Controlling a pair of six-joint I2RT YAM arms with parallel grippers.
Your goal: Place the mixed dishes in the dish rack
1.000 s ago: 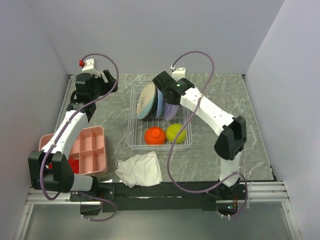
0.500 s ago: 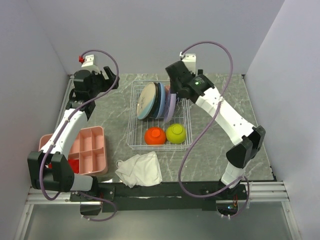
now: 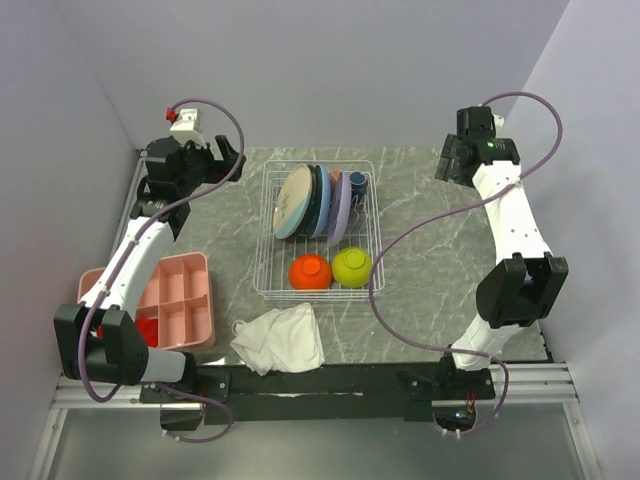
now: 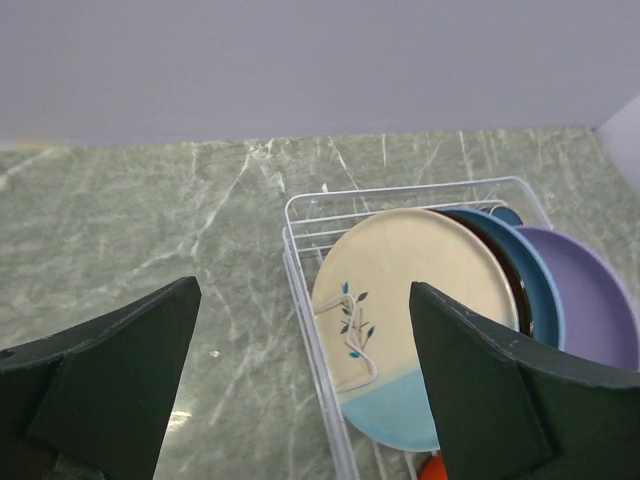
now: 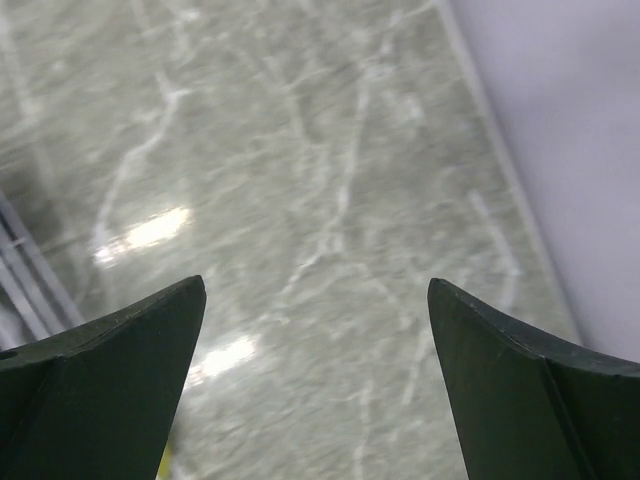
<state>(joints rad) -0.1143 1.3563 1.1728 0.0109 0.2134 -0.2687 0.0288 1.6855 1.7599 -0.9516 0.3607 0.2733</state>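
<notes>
The white wire dish rack [image 3: 266,205] stands mid-table. The cream-and-blue plate [image 3: 293,200], light-blue plate [image 3: 319,195] and lavender plate [image 3: 342,212] stand upright in it. The orange bowl [image 3: 310,271] and lime-green bowl [image 3: 352,267] sit at its near end. The dark-blue mug [image 3: 357,182] and a bit of the pink mug [image 3: 336,177] sit at its far right corner. My left gripper [image 3: 228,160] is open and empty, raised left of the rack; its view shows the plates [image 4: 420,300]. My right gripper [image 3: 447,165] is open and empty, over bare marble [image 5: 315,380] at the far right.
A pink divided tray [image 3: 185,270] holding something red [image 3: 147,330] lies at the near left. A white cloth [image 3: 282,337] lies crumpled in front of the rack. Grey walls close in the left, back and right sides. The right arm's cable loops over the rack's right edge.
My right arm pulled up out of the rack and swung to the far right with its jaws open. The dark-blue mug now shows in the rack. The left arm barely moved.
</notes>
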